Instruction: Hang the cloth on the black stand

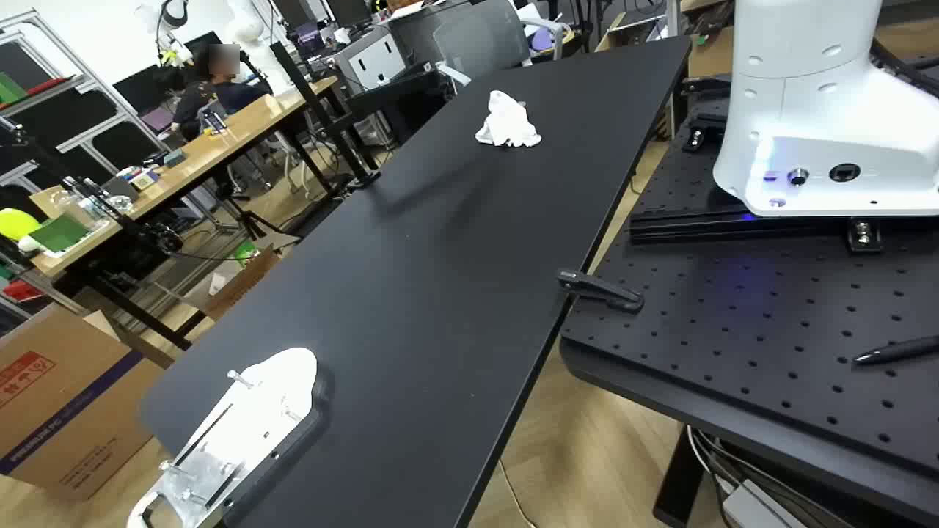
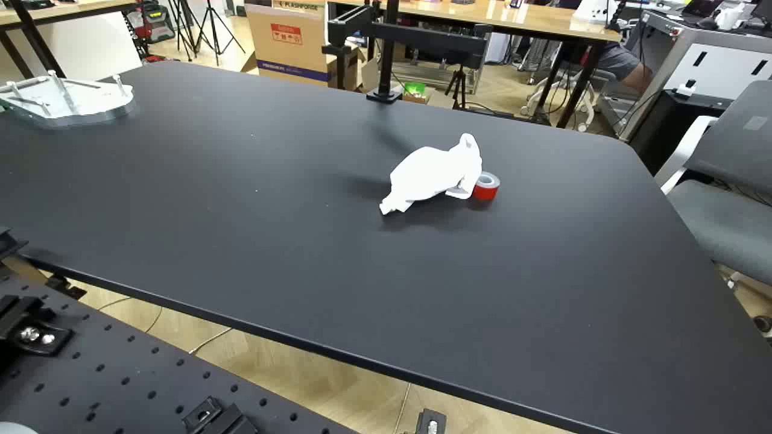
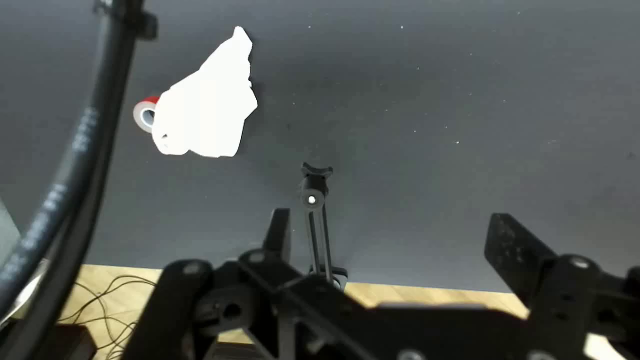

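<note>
The white cloth (image 1: 508,122) lies crumpled on the black table (image 1: 411,293). It shows in both exterior views (image 2: 435,173) and in the upper left of the wrist view (image 3: 207,102). The black stand (image 2: 425,41) has an upright post and a horizontal arm, and is fixed at the table's edge. It also shows in an exterior view (image 1: 327,121) and from above in the wrist view (image 3: 314,186). My gripper (image 3: 392,225) is wide open with nothing between its fingers. It is above the table, apart from the cloth, and outside both exterior views.
A red tape roll (image 2: 485,188) sits against the cloth and is partly hidden in the wrist view (image 3: 145,117). A white board with metal pegs (image 1: 253,418) lies at one table end. A grey chair (image 2: 733,175) stands beside the table. A black cable (image 3: 75,165) crosses the wrist view.
</note>
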